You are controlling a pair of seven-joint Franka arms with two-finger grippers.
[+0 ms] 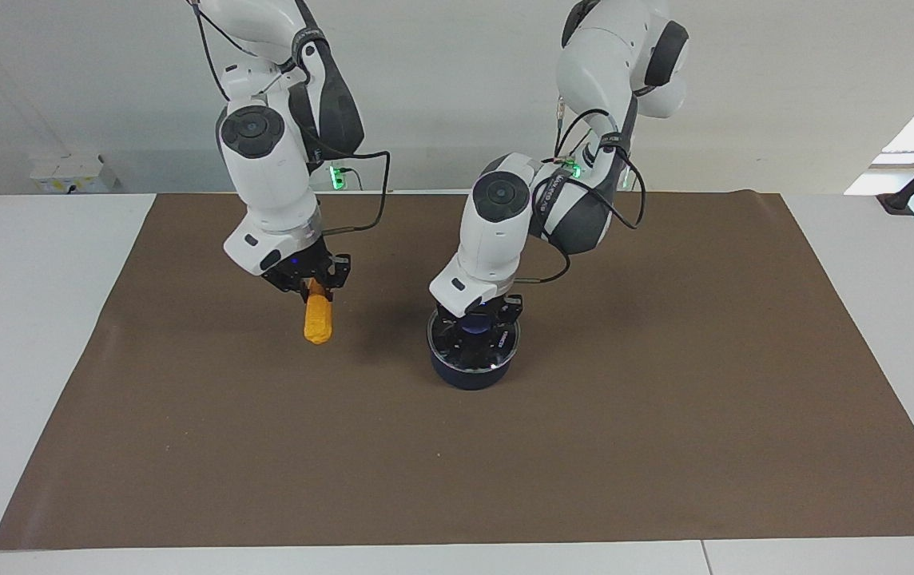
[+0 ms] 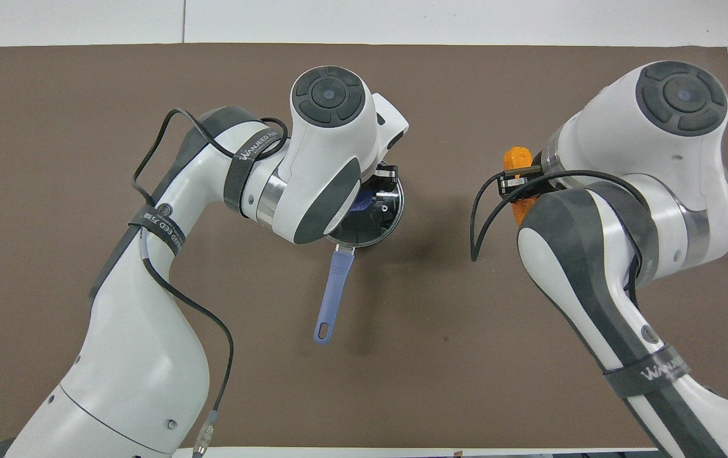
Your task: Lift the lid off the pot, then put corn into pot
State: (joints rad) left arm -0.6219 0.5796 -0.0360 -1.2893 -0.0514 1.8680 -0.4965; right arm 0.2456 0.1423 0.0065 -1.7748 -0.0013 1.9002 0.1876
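The corn is being held up by the closed right hand, left of centre. The lid, sitting on the pot mid-frame, is being gripped at its knob by the closed left hand.

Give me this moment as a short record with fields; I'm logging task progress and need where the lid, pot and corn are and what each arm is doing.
pot: on the brown mat, mid-table, handle toward the robots
lid: on the pot, not lifted
corn: hanging in the air from the right gripper, over the mat toward the right arm's end
left gripper: down at the lid's blue knob, jaws shut on it
right gripper: raised, jaws shut on the corn's middle
progress: lid not yet off; corn not in pot
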